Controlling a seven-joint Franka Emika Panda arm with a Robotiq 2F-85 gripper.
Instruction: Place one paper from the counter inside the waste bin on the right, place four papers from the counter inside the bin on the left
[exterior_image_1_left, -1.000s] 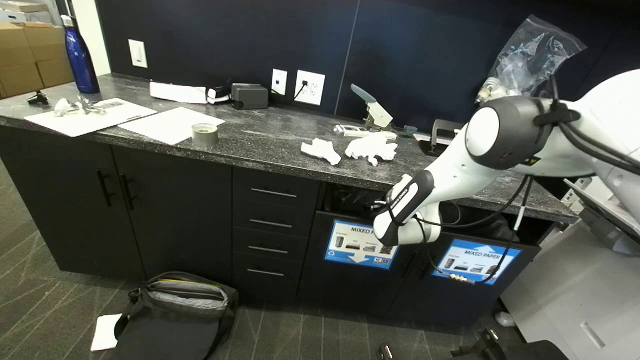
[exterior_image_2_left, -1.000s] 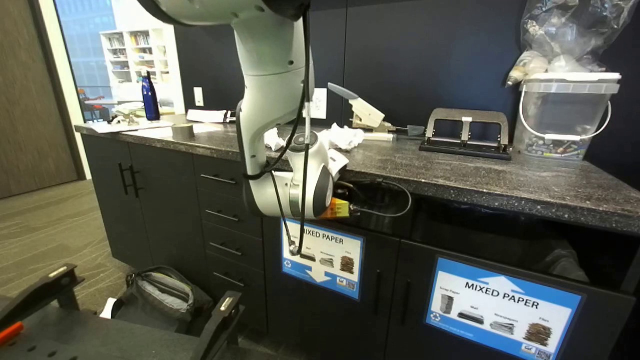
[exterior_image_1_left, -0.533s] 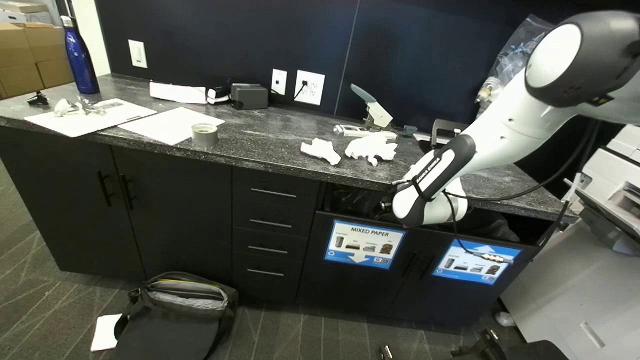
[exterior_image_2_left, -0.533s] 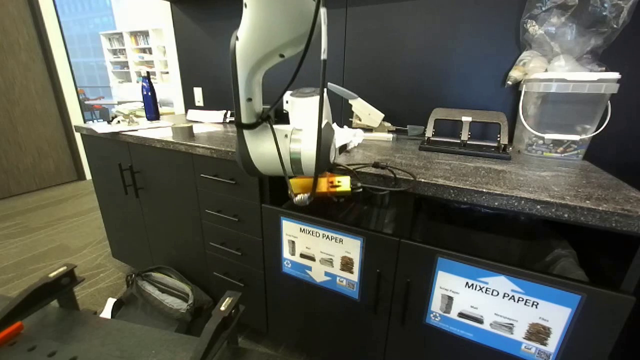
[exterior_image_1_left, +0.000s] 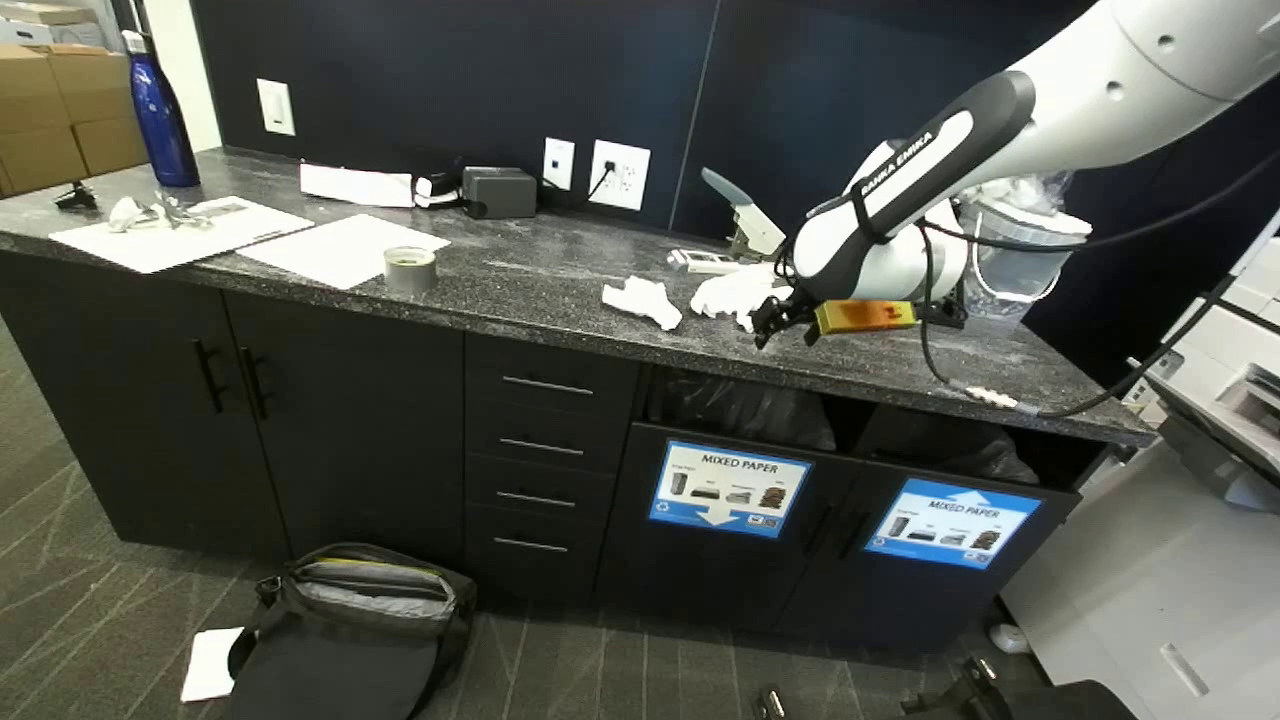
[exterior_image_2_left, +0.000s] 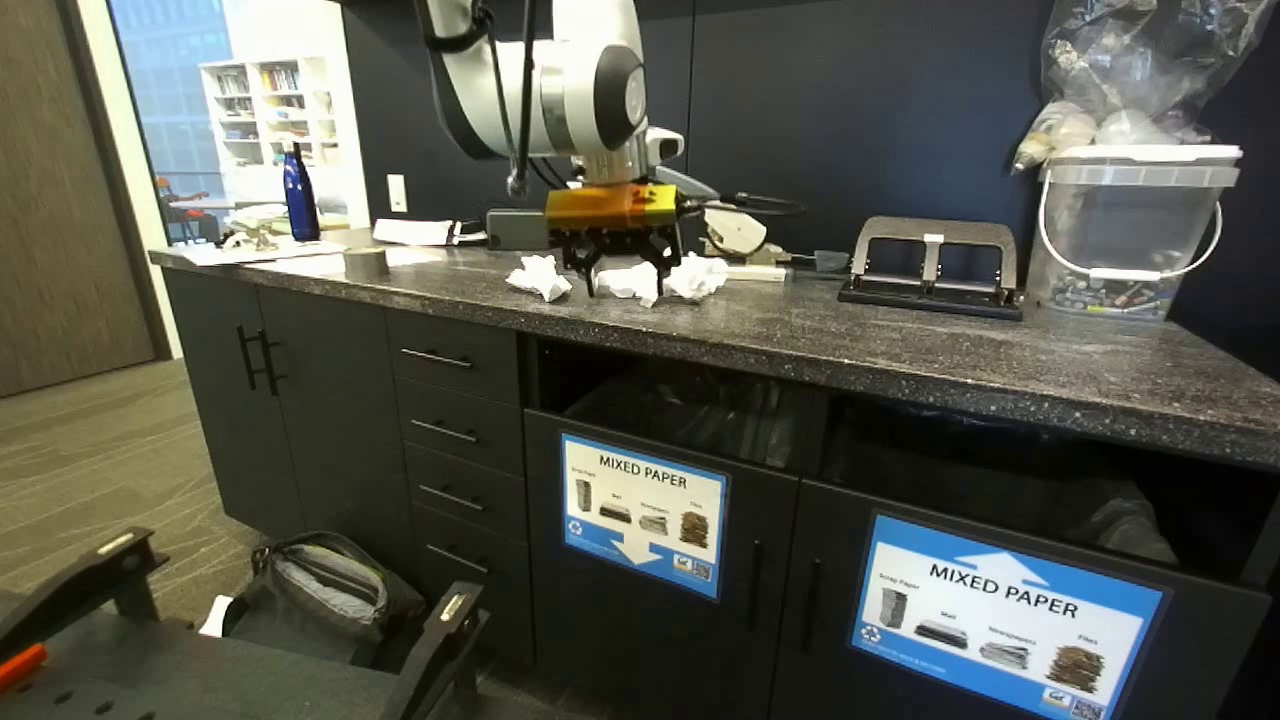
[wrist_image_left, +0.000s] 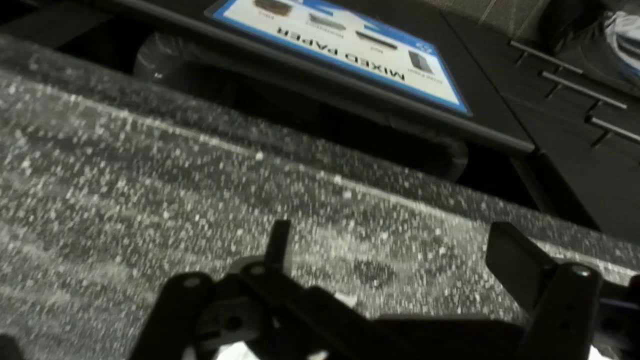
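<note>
Crumpled white papers lie on the speckled dark counter (exterior_image_1_left: 540, 290): a single wad (exterior_image_1_left: 643, 301) and, to its right, a bunched heap (exterior_image_1_left: 730, 290). A wad (exterior_image_2_left: 540, 277) also shows apart from the rest in an exterior view. Above the counter, by the heap's right side, hangs my gripper (exterior_image_1_left: 787, 338), jaws wide apart. Bare counter and a bit of white paper show between the fingers (wrist_image_left: 510, 260) in the wrist view. Beneath the counter are the left bin (exterior_image_1_left: 745, 405), lined with a dark bag, and the right bin (exterior_image_1_left: 945, 442); what lies inside them is hidden.
Behind the papers stands a large stapler (exterior_image_1_left: 745, 215); a hole punch (exterior_image_2_left: 930, 268) and a clear bucket (exterior_image_2_left: 1130, 225) are further right. To the left are a tape roll (exterior_image_1_left: 410, 268), flat sheets (exterior_image_1_left: 345, 250) and a blue bottle (exterior_image_1_left: 165, 125). The counter's front edge overhangs both bin openings.
The arm has risen from in front of the left bin's opening to above the counter beside the papers. The gripper has come into view, open. The papers look unmoved.
</note>
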